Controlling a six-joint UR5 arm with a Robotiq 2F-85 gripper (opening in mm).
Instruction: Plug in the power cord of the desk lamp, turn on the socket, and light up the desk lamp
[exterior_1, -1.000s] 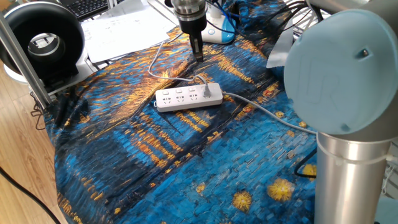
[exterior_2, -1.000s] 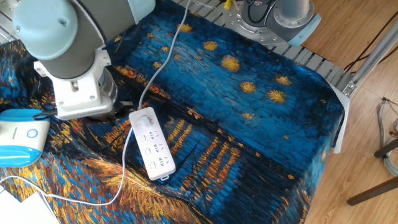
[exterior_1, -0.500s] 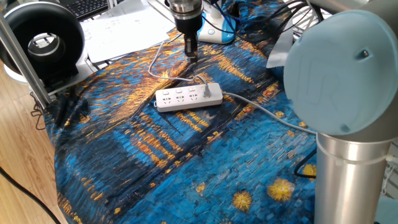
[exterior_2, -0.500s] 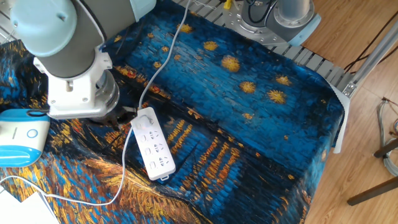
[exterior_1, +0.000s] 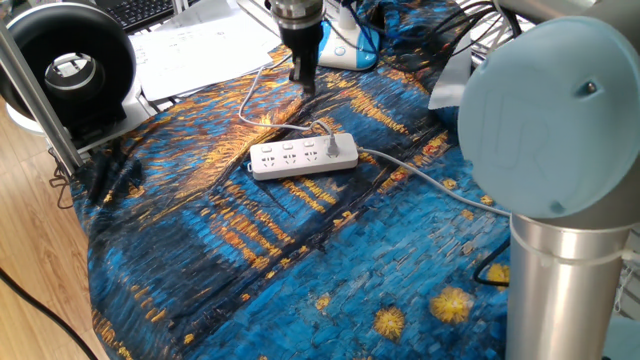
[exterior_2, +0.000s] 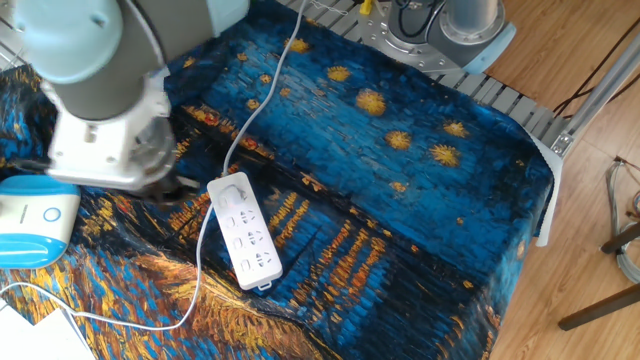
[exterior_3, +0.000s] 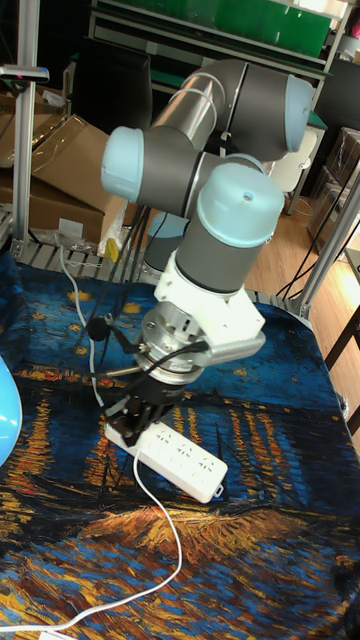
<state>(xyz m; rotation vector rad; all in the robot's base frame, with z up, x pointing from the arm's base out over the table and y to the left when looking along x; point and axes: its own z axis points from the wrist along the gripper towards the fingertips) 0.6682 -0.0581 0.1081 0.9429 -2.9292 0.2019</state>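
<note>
The socket (exterior_1: 303, 155) lies on the blue painted cloth, and a small white plug (exterior_1: 329, 148) sits in the outlet at its cable end. The thin power cord (exterior_1: 252, 98) loops from that plug back toward the desk lamp (exterior_1: 348, 50), whose light-blue base shows behind the arm. My gripper (exterior_1: 303, 85) hangs above the cloth between socket and lamp, fingers together, holding nothing. From the other side the socket (exterior_2: 245, 232) lies right of the lamp base (exterior_2: 25, 222), and the wrist hides the fingers. In the tall view the gripper (exterior_3: 140, 410) hovers at the socket's (exterior_3: 172, 452) end.
A black ring-shaped device (exterior_1: 65, 70) on a white base stands at the back left, with papers (exterior_1: 195, 45) beside it. The thicker grey-white cable (exterior_1: 430, 180) runs from the strip toward the arm's base (exterior_1: 560, 270). Black cables lie at the back right.
My gripper has moved away from the socket toward the lamp, staying shut. The socket, plug and cord have not moved.
</note>
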